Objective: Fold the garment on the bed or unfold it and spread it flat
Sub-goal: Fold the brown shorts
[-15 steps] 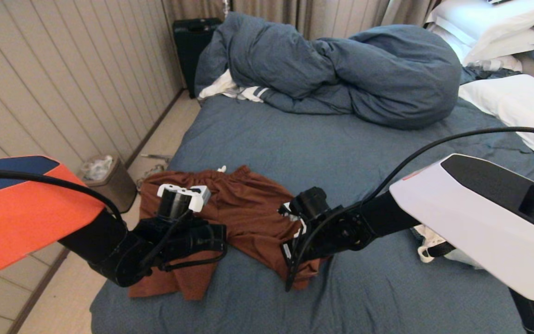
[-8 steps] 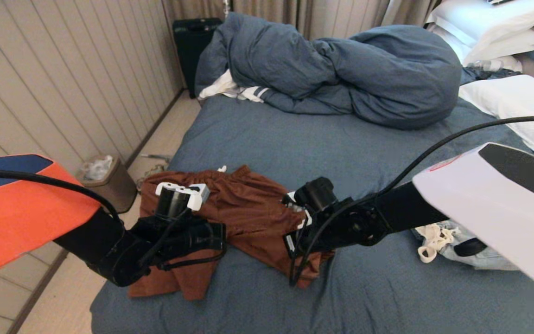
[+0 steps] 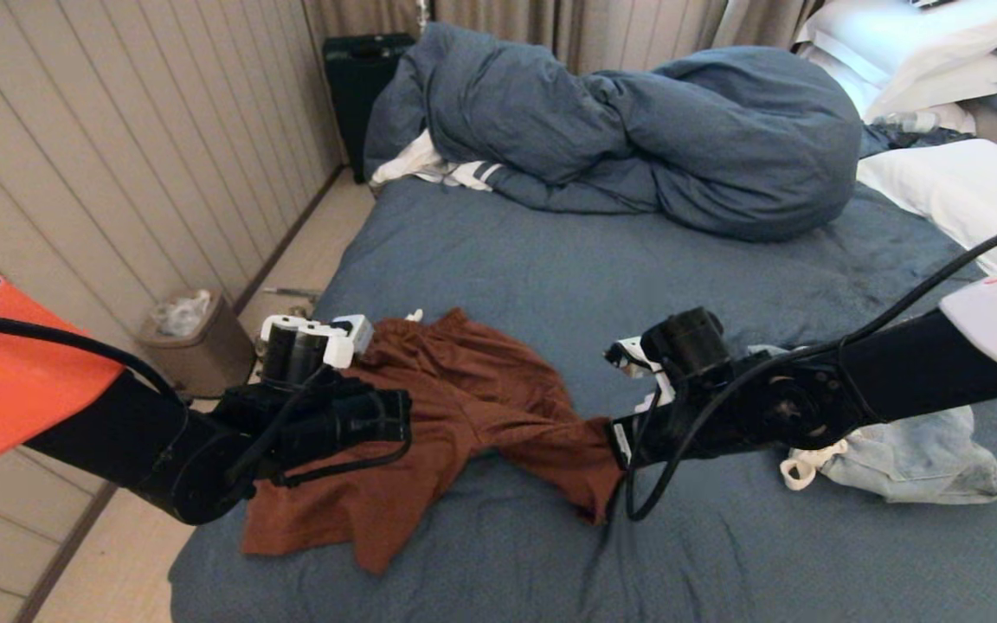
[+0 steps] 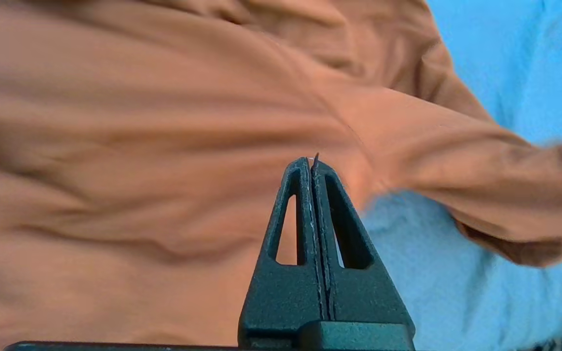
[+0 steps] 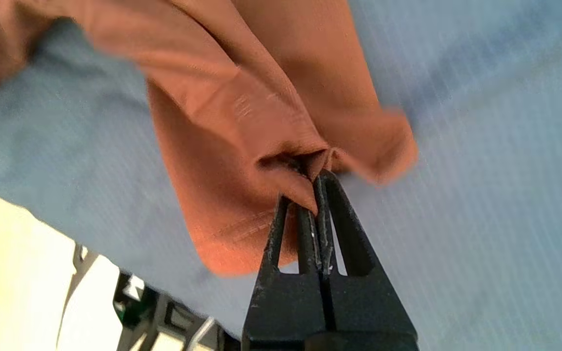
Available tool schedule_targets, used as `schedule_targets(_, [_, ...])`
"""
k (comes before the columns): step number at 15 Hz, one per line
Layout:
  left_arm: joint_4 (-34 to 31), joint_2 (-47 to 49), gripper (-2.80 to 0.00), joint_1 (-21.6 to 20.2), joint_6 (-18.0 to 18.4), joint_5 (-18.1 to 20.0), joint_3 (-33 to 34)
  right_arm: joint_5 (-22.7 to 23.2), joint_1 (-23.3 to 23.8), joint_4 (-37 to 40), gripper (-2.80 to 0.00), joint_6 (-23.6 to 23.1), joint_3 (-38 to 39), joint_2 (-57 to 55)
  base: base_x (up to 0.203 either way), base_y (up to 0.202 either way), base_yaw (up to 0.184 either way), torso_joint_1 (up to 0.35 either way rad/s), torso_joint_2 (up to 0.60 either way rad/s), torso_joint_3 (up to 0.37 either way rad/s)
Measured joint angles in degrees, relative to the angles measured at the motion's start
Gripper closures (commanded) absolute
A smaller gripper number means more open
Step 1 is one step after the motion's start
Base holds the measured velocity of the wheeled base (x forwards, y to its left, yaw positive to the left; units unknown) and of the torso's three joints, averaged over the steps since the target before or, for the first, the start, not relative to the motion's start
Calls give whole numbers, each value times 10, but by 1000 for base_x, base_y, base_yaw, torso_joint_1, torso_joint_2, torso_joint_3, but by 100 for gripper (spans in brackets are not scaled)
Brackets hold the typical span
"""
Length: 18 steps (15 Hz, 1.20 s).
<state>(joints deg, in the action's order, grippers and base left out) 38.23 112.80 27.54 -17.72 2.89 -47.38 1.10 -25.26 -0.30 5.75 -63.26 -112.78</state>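
My right gripper (image 5: 317,187) has its fingers pressed together on a bunched fold of the rust-brown shorts (image 3: 472,407), and the cloth runs taut from that pinch toward the rest of the garment. My left gripper (image 4: 311,163) is also pressed shut, its tips held over the brown fabric; I cannot tell from here whether any cloth is caught between them.

The shorts lie on the bed (image 3: 550,277), at the near left corner of its slate-blue sheet, with one leg drawn out toward my right arm and the other edge hanging close to the mattress side beneath my left arm.

Just beside the shorts, under my right forearm, sits a crumpled pale-blue garment (image 3: 905,454) with a white drawstring. Beyond the shorts, at the far side of the bed, the blue duvet (image 3: 637,130) is heaped up, with white pillows (image 3: 966,190) to its right. Off the bed, near the shorts' corner, a small waste bin (image 3: 187,337) stands on the floor against the panelled wall.
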Motion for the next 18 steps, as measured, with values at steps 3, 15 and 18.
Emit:
schedule_targets(3, [2, -7, 0, -1, 0, 0, 0, 0, 16, -6, 0, -4, 38, 28, 0, 0, 0, 0, 0, 0])
schedule_targets(15, [-1, -9, 0, -3, 0, 0, 3, 7, 225, -95, 0, -91, 176, 100, 0, 0, 0, 0, 0, 0])
schedule_targets(18, [-2, -8, 0, -3, 0, 0, 4, 26, 298, -95, 0, -122, 178, 101, 0, 0, 0, 0, 0, 0])
